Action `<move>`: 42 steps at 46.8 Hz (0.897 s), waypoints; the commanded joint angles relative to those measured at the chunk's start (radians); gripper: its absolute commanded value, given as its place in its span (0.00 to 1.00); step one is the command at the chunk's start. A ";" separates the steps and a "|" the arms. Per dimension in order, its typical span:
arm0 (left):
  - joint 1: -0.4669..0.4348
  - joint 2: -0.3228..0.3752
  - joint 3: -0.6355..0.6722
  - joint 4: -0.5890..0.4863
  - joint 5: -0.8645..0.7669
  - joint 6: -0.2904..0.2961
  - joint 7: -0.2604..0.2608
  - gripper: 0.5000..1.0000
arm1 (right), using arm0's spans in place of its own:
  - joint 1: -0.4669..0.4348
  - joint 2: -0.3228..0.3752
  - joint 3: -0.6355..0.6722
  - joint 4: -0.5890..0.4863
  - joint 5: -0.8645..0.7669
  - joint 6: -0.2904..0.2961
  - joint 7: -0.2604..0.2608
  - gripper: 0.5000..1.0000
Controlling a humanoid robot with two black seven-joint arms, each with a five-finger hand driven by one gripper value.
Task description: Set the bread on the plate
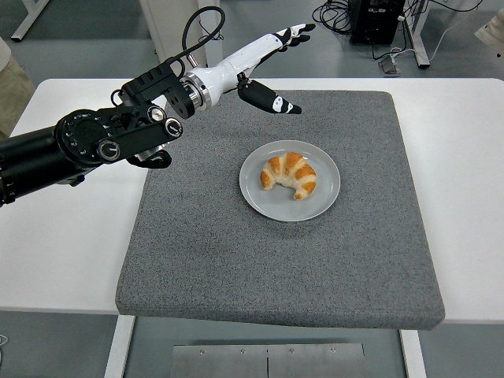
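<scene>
Golden-brown crescent-shaped bread, a croissant, lying on the round grey plate, a little toward the plate's far side, with bare rim showing all round. Plate resting on the square grey felt mat, slightly toward the mat's far half and near its middle from left to right. Mat covering the central part of the white tabletop, its front edge reaching out over the tabletop's near edge.

Left hand, white-shelled with black fingertips, raised above the mat's far edge, well apart from plate and bread. Fingers stretched out wide and holding nothing, the long fingers pointing beyond the tabletop's far edge, the thumb splayed down over the mat's far edge. Black left arm coming in over the tabletop's left edge, with a black cable looping up from the wrist.

Beyond the tabletop's far edge, grey floor with cables and a table leg.
</scene>
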 commanded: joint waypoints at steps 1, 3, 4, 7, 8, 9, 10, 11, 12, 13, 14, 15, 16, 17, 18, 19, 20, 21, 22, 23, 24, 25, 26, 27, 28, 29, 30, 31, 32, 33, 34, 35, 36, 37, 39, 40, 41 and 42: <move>0.001 0.007 -0.018 0.005 -0.075 -0.005 0.005 0.94 | 0.000 0.000 0.000 0.000 0.000 0.000 0.000 1.00; 0.004 0.021 -0.032 0.008 -0.114 -0.006 0.005 0.94 | 0.000 0.000 0.000 0.000 0.000 0.000 0.000 1.00; 0.006 0.030 -0.039 0.008 -0.130 -0.006 0.005 0.94 | 0.000 0.000 0.000 0.000 0.000 0.000 0.000 1.00; 0.013 0.047 -0.055 0.016 -0.158 -0.012 0.003 0.94 | 0.000 0.000 0.001 0.000 0.000 0.000 0.000 1.00; 0.015 0.050 -0.062 0.019 -0.163 -0.014 0.002 0.94 | 0.000 0.000 0.000 0.000 0.000 0.000 0.000 1.00; 0.018 0.050 -0.070 0.027 -0.167 -0.017 0.000 0.94 | 0.000 0.000 0.000 0.000 0.000 0.000 0.000 1.00; 0.022 0.050 -0.081 0.037 -0.172 -0.018 -0.001 0.94 | 0.000 0.000 0.000 0.000 0.000 0.000 0.000 1.00; 0.030 0.050 -0.094 0.048 -0.180 -0.021 -0.001 0.94 | 0.000 0.000 0.000 0.000 0.000 0.000 0.000 1.00; 0.042 0.049 -0.110 0.059 -0.189 -0.025 -0.001 0.94 | 0.000 0.000 0.000 0.000 0.000 0.000 0.000 1.00; 0.055 0.047 -0.127 0.068 -0.199 -0.031 -0.003 0.94 | 0.000 0.000 0.000 0.000 0.000 0.000 0.000 1.00; 0.068 0.047 -0.143 0.076 -0.207 -0.038 -0.004 0.94 | 0.000 0.000 0.000 0.000 0.000 0.000 0.000 1.00; 0.079 0.046 -0.160 0.088 -0.212 -0.050 -0.004 0.94 | 0.000 0.000 0.000 0.000 0.000 0.000 0.000 1.00; 0.087 0.044 -0.179 0.102 -0.213 -0.061 -0.004 0.94 | 0.000 0.000 0.000 0.000 0.000 0.000 0.000 1.00; 0.093 0.041 -0.196 0.115 -0.215 -0.072 -0.004 0.94 | 0.000 0.000 0.000 0.000 0.000 0.000 0.000 1.00; 0.096 0.037 -0.212 0.129 -0.215 -0.080 -0.004 0.94 | 0.000 0.000 0.000 0.000 0.000 0.000 0.000 1.00; 0.102 0.034 -0.231 0.143 -0.216 -0.089 -0.006 0.94 | 0.000 0.000 0.001 0.000 0.000 0.000 0.000 1.00; 0.107 0.030 -0.251 0.158 -0.220 -0.097 -0.006 0.94 | 0.000 0.000 0.001 0.000 0.000 0.000 0.000 1.00; 0.116 0.027 -0.274 0.172 -0.226 -0.104 -0.006 0.94 | 0.000 0.000 0.001 0.000 0.000 0.000 0.000 1.00; 0.125 0.021 -0.295 0.183 -0.233 -0.112 -0.004 0.94 | 0.000 0.000 0.000 0.000 0.000 0.000 0.000 1.00; 0.134 0.015 -0.315 0.192 -0.241 -0.121 -0.006 0.94 | 0.000 0.000 0.001 0.000 0.000 0.000 0.000 1.00; 0.144 0.012 -0.332 0.200 -0.246 -0.133 -0.006 0.94 | 0.000 0.000 0.000 0.000 0.000 0.000 0.000 1.00; 0.151 0.011 -0.346 0.204 -0.247 -0.144 -0.006 0.94 | 0.000 0.000 0.000 0.000 0.000 0.000 0.000 1.00; 0.157 0.009 -0.358 0.209 -0.249 -0.152 -0.004 0.94 | 0.000 0.000 0.000 0.000 0.000 0.000 0.000 1.00; 0.161 0.009 -0.369 0.212 -0.249 -0.158 -0.004 0.94 | 0.000 0.000 0.000 0.000 0.000 0.000 0.000 1.00; 0.162 0.009 -0.378 0.215 -0.250 -0.163 -0.004 0.94 | 0.000 0.000 0.000 0.000 0.000 0.000 0.000 1.00; 0.165 0.009 -0.384 0.215 -0.250 -0.164 -0.004 0.94 | 0.000 0.000 0.000 0.000 0.000 0.000 0.000 1.00; 0.168 0.010 -0.391 0.217 -0.250 -0.164 -0.004 0.94 | 0.000 0.000 0.000 0.000 0.000 0.000 0.000 1.00; 0.173 0.010 -0.395 0.217 -0.250 -0.164 -0.006 0.94 | -0.002 0.000 0.000 0.000 0.000 0.000 0.000 1.00; 0.180 0.012 -0.400 0.217 -0.250 -0.164 -0.006 0.94 | 0.000 0.000 0.000 0.000 0.000 0.000 0.000 1.00; 0.185 0.015 -0.404 0.217 -0.252 -0.164 -0.007 0.94 | 0.000 0.000 0.001 0.000 0.000 0.000 0.000 1.00; 0.191 0.017 -0.410 0.217 -0.252 -0.164 -0.007 0.94 | 0.000 0.000 0.001 0.000 0.000 0.000 0.000 1.00; 0.197 0.018 -0.418 0.220 -0.253 -0.164 -0.010 0.94 | 0.000 0.000 0.000 0.000 0.000 0.000 0.000 1.00; 0.203 0.020 -0.427 0.224 -0.255 -0.164 -0.014 0.94 | 0.000 0.000 0.000 0.000 0.000 0.000 0.000 1.00; 0.208 0.020 -0.438 0.232 -0.258 -0.164 -0.018 0.94 | 0.000 0.000 0.000 0.000 0.000 0.000 0.000 1.00; 0.222 0.020 -0.458 0.255 -0.262 -0.164 -0.027 0.94 | 0.000 0.000 0.000 0.000 0.000 0.000 0.000 1.00; 0.228 0.018 -0.466 0.266 -0.266 -0.166 -0.032 0.94 | 0.000 0.000 0.001 0.000 0.000 0.000 0.000 1.00; 0.234 0.018 -0.472 0.273 -0.267 -0.169 -0.035 0.94 | 0.000 0.000 0.000 0.000 0.000 0.000 0.000 1.00; 0.237 0.018 -0.478 0.280 -0.269 -0.175 -0.038 0.94 | 0.000 0.000 0.000 0.000 0.000 0.000 0.000 1.00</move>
